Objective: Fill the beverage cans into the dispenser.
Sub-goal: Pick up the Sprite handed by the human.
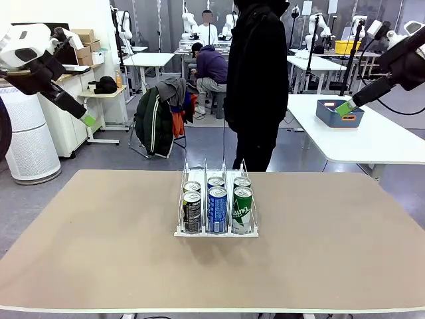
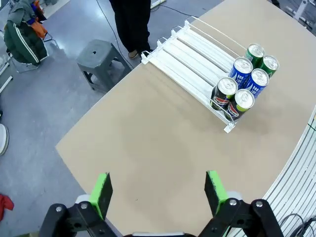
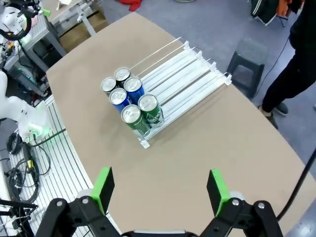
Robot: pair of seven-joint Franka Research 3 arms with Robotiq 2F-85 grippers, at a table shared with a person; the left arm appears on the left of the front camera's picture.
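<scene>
The left gripper (image 2: 159,191) and right gripper (image 3: 160,190) hang spread and empty above the table (image 1: 99,226) (one at each side); six beverage cans (image 1: 217,203) stand at the near end of the dispenser (image 3: 183,74), mid-table.

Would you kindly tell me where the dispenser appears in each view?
Front view: dispenser at table centre.
Left wrist view: dispenser upper right, cans at lower-right end.
Right wrist view: dispenser upper centre, cans at lower-left end.
Shared landmark: blue cans in the middle lane.
</scene>
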